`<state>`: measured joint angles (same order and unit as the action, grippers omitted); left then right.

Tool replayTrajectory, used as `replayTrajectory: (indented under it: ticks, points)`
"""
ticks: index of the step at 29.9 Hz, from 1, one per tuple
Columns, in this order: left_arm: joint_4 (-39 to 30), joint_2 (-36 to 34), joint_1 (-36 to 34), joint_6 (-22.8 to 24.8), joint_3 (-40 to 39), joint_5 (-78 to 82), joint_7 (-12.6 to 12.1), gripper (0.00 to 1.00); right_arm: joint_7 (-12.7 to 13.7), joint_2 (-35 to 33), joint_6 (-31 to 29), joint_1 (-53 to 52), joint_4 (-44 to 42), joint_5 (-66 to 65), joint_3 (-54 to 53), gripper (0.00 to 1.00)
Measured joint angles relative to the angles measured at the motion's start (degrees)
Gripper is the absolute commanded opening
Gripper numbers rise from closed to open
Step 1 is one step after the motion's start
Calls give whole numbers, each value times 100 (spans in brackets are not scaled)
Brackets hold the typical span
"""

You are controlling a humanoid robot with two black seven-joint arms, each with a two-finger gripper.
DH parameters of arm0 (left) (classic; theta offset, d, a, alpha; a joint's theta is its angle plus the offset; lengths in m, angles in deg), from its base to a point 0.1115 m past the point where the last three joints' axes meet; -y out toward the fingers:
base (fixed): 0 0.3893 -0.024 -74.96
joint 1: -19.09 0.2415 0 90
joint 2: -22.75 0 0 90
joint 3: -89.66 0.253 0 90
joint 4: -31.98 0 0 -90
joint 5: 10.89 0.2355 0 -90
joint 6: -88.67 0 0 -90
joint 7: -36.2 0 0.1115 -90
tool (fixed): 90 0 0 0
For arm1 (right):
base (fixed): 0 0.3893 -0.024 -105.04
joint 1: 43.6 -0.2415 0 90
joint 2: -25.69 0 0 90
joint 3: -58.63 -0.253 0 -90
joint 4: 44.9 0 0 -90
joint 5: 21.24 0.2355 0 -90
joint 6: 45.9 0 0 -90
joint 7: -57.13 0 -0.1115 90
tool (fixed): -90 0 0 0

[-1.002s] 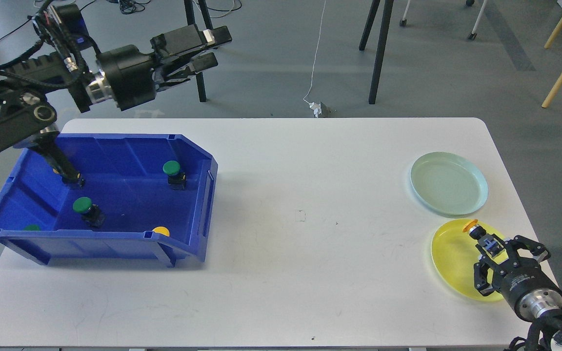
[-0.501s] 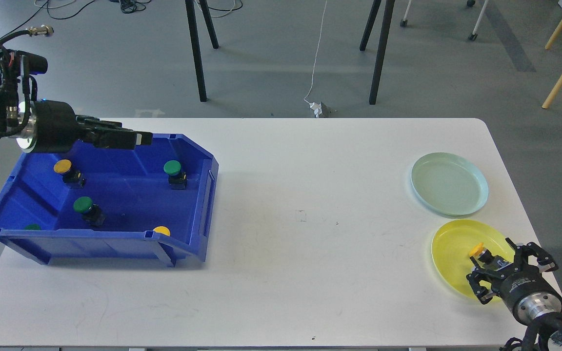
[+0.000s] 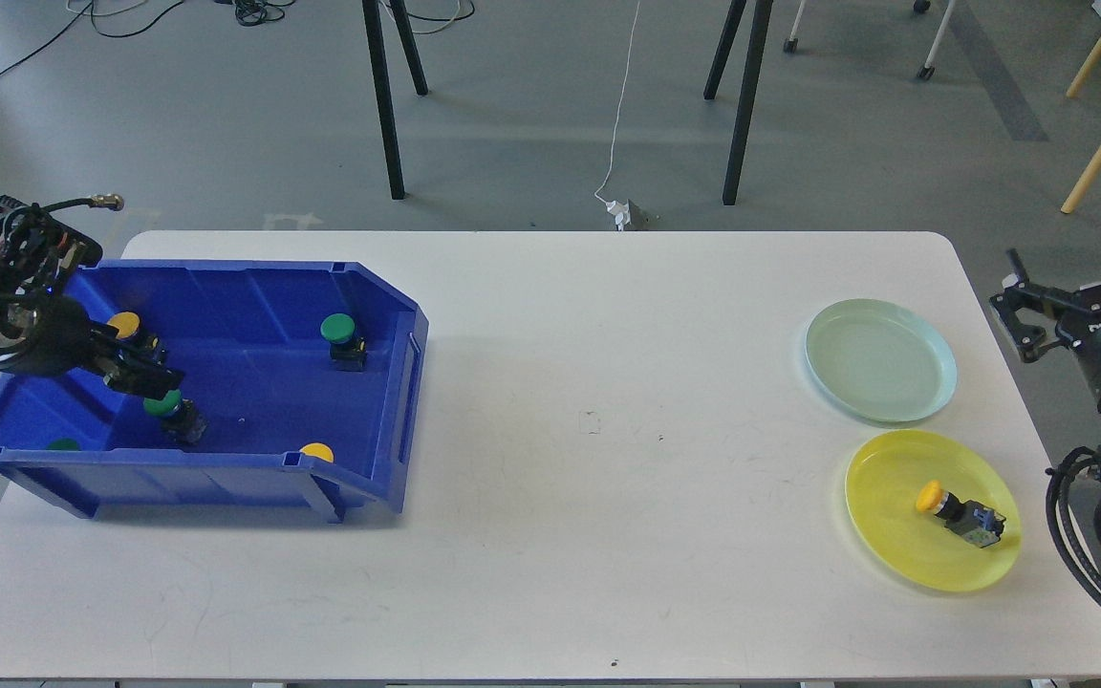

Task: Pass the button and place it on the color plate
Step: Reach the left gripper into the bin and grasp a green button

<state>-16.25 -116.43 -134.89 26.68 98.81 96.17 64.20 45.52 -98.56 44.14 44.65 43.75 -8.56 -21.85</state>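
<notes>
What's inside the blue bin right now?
In the blue bin: three green buttons, two yellow ones. The left hand partly covers one green, and the front wall hides two buttons' bodies.

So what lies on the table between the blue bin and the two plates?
Nothing: in the head view the white table is bare between the blue bin, the pale green plate and the yellow plate.

My left gripper (image 3: pixel 151 384) reaches down inside the blue bin (image 3: pixel 254 287), just above a green button (image 3: pixel 164 404); its fingers look dark and I cannot tell them apart. A yellow button (image 3: pixel 958 512) lies on the yellow plate (image 3: pixel 880 535). My right gripper (image 3: pixel 1076 306) hangs spread wide beyond the table's (image 3: pixel 550 535) right edge.
</notes>
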Motion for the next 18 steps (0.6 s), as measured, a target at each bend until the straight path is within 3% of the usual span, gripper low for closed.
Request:
replayTrajectory:
  ticks: [18]
  points:
    - [905,702,513,-288,-36,-157,0,99,36,-138,-5,-171,-129,4,145,100]
